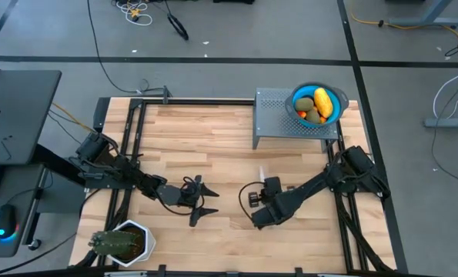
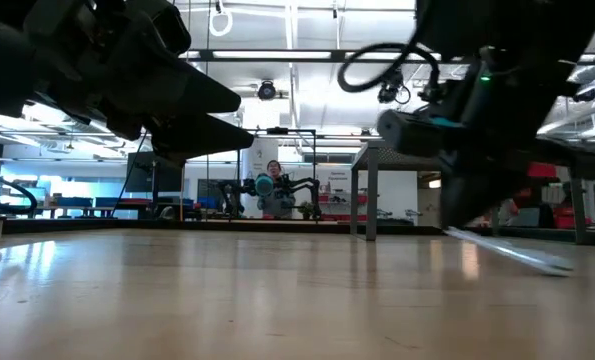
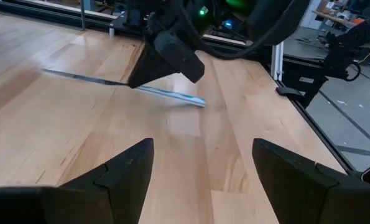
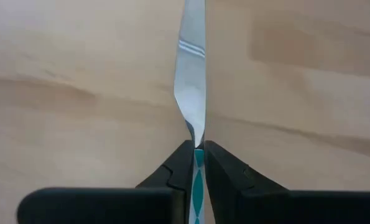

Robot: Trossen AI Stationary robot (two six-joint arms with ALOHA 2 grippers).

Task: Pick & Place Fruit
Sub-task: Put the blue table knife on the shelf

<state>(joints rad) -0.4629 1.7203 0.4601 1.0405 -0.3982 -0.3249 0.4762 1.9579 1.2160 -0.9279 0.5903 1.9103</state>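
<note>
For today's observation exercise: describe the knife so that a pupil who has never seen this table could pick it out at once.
Start at the wooden table, then find the right gripper low over its middle. Clamped between the fingers by its light-blue handle is the knife, a slim silver blade lying out across the boards. Nothing else there is long, thin and shiny; the fruit sits far off in a blue bowl.

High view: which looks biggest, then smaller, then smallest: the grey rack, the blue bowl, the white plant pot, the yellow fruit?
Largest to smallest:
1. grey rack
2. blue bowl and white plant pot: they look about alike, so no ranking
3. yellow fruit, lying in the bowl
</note>
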